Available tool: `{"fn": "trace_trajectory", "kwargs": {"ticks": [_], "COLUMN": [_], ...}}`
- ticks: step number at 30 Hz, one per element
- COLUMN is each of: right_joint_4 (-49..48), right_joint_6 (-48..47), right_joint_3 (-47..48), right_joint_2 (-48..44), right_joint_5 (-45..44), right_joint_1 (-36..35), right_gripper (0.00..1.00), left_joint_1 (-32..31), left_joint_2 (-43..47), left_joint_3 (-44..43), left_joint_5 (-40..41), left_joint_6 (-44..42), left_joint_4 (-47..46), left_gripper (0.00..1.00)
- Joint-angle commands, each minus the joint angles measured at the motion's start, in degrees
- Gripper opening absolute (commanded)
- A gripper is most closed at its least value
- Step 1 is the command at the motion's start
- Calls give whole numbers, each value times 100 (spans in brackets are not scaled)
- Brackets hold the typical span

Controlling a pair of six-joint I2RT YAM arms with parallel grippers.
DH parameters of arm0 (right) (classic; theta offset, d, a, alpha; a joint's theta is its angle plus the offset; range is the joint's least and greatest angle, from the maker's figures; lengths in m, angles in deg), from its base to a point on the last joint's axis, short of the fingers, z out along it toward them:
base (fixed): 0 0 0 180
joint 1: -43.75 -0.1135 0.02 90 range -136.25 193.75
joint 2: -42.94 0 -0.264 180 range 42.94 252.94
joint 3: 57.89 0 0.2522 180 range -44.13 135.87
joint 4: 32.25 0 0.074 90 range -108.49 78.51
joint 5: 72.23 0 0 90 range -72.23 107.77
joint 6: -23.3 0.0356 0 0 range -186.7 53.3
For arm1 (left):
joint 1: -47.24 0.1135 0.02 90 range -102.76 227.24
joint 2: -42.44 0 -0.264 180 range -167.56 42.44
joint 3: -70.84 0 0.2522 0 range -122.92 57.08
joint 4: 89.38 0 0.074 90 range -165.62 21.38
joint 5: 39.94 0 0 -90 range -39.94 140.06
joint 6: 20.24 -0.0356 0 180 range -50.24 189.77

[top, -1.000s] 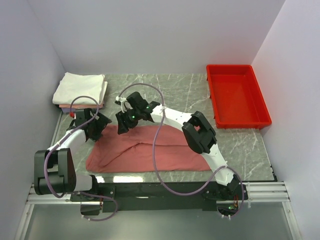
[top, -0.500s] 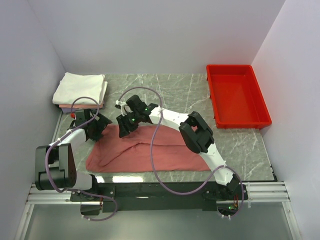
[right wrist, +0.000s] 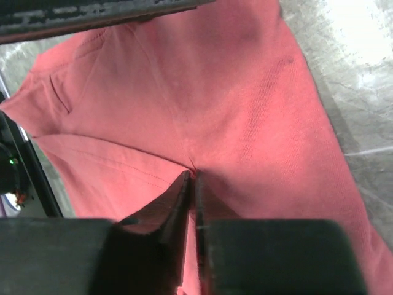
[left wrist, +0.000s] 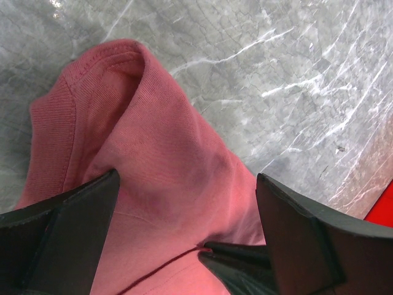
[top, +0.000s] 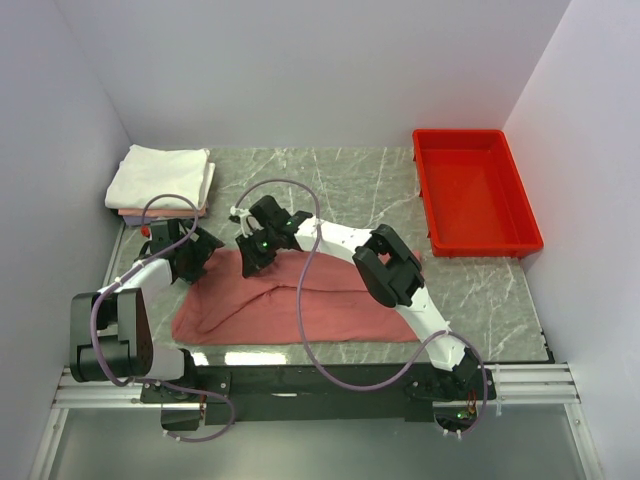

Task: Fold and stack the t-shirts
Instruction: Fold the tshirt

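Note:
A salmon-red t-shirt (top: 300, 305) lies folded into a long band across the near part of the table. My right gripper (top: 250, 260) is down on a crease within it, left of the middle. In the right wrist view its fingers (right wrist: 184, 203) are pressed together on a small pinch of the red cloth (right wrist: 245, 110). My left gripper (top: 195, 255) hovers over the shirt's far left corner with its jaws wide open. The left wrist view shows the collar end of the shirt (left wrist: 141, 123) between its fingers (left wrist: 67, 239), nothing gripped. White and pale pink t-shirts (top: 160, 178) lie stacked at the back left.
A bright red plastic tray (top: 475, 190) stands at the back right on the grey marble table (top: 360, 185). White walls close in the left, back and right sides. The right arm's purple cable (top: 305, 300) loops over the shirt.
My right gripper has sunk a little onto a crease within the shirt and closed its fingers on the cloth. The left gripper has stayed open and nearly in place.

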Motion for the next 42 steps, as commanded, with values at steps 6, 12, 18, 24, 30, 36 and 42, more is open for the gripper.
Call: {"fn": "trace_trajectory", "kwargs": {"ticks": [6,12,18,24,30,36,42], "right_joint_4": [-243,-761,-1183,-1227,-1193,-1324,-999], "right_joint_6": [9,-35,36,71,123,220,509], "right_joint_3": [-237,-1500,-2671,-3208,-3613,-4280,-4834], "right_joint_2": [-396,-1371,-2084,-2436,-2787,-3524,-4710], "right_joint_5": [49,285,418,418,488,357,-846], "right_joint_1": [-118,-258,-303,-347,-426,-452,-321], "right_gripper": [0,0,0,1,22,66,86], "left_joint_1": [29,81,81,90,90,99,81], "left_joint_2": [32,32,23,-12,-3,-21,356], "left_joint_3": [75,57,48,22,-31,-153,-286], "left_joint_5": [133,229,203,177,238,159,169], "left_joint_6": [-138,-165,-182,-209,-235,-279,-270], "left_joint_4": [136,188,188,188,250,355,663], "left_gripper": [99,100,99,99,99,100,99]}}
